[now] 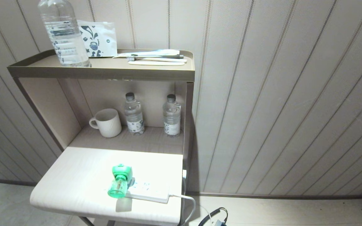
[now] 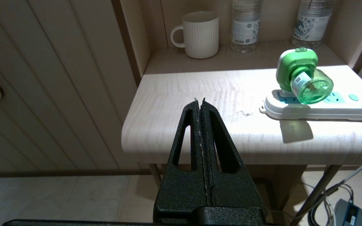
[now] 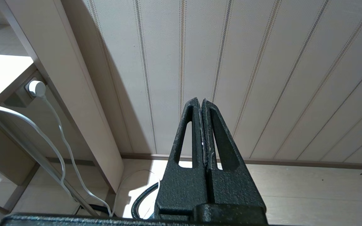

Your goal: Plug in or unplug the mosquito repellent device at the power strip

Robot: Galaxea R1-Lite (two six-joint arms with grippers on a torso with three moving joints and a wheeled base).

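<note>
Green-capped, with its translucent green bottle jutting sideways, the mosquito repellent device (image 2: 303,77) sits plugged into the flat white power strip (image 2: 325,108), so my clenched, empty left gripper (image 2: 200,102) hangs apart from it.

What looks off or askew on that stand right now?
Nothing spilled or damaged. The mosquito repellent device sits plugged into the power strip with its bottle sticking out sideways over the strip's end; that tilt is the only oddity.

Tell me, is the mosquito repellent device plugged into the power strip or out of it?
Plugged in: the mosquito repellent device stands on the power strip at its end socket, bottle tilted outward.
</note>
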